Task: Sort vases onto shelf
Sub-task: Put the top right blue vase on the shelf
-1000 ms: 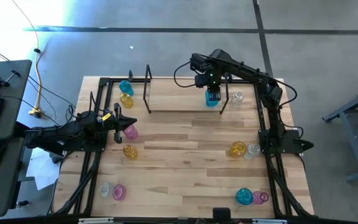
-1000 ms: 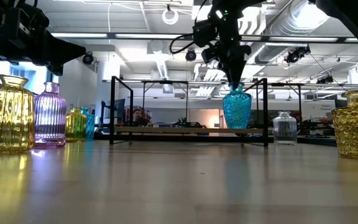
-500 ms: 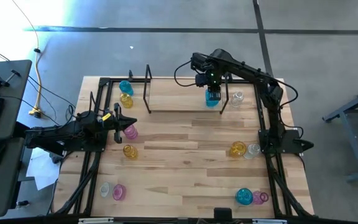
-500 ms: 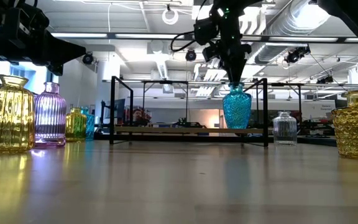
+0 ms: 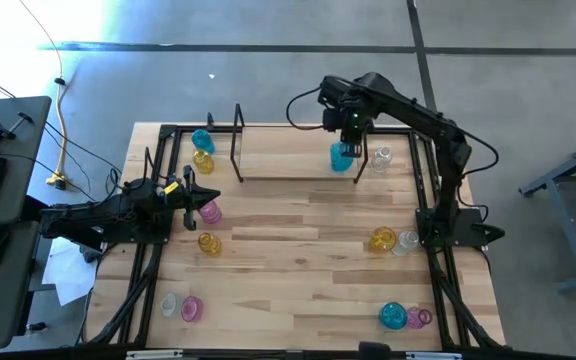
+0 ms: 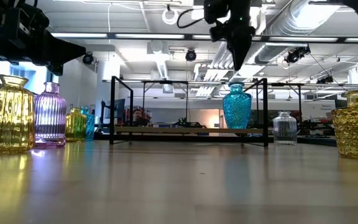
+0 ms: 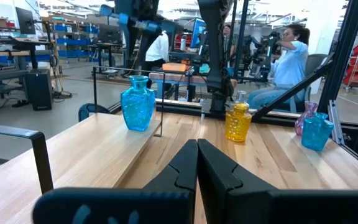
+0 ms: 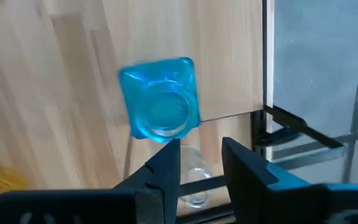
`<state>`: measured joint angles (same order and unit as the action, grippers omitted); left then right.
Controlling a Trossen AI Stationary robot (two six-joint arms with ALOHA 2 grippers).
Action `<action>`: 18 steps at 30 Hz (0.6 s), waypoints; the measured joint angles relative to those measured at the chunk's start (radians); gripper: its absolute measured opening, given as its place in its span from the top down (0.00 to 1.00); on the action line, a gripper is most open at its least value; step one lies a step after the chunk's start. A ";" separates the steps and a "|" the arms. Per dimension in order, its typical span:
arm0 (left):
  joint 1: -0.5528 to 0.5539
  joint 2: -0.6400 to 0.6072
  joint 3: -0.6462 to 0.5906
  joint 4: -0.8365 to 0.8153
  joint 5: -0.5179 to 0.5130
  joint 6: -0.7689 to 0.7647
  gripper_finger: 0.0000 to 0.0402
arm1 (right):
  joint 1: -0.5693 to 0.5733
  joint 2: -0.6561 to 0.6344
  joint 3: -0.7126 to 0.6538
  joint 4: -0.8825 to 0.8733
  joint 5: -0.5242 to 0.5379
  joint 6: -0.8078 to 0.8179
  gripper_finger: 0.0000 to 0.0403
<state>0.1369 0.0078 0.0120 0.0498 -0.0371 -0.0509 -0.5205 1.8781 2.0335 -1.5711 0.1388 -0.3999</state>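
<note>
Cyan vase [image 5: 341, 156] stands upright on the shelf [image 5: 288, 158]; right end effector [image 6: 238, 61] above it — parted, empty.

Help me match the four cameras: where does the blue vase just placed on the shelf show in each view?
High view: blue vase, shelf's right end.
Low view: right of centre, below the right gripper.
Left wrist view: left of centre.
Right wrist view: seen from above.
Shared landmark: the shelf's black post.

One vase [image 5: 341, 157] stands on the shelf [image 5: 288, 160] at its right end — another vase [image 5: 381, 157] just beside it, right, on the tabletop [image 5: 298, 260].
</note>
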 joint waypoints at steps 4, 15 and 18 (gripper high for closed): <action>0.000 0.000 0.000 0.000 0.000 0.000 1.00 | 0.028 -0.037 0.000 0.000 -0.119 0.129 0.79; 0.000 0.000 0.000 0.000 0.000 0.000 1.00 | 0.260 -0.074 -0.125 0.083 0.019 0.437 0.98; 0.000 0.000 0.000 0.000 0.000 0.000 1.00 | 0.322 -0.124 -0.278 0.240 0.040 0.516 1.00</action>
<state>0.1369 0.0081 0.0120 0.0499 -0.0373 -0.0505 -0.1988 1.7544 1.7557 -1.3313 0.1790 0.1161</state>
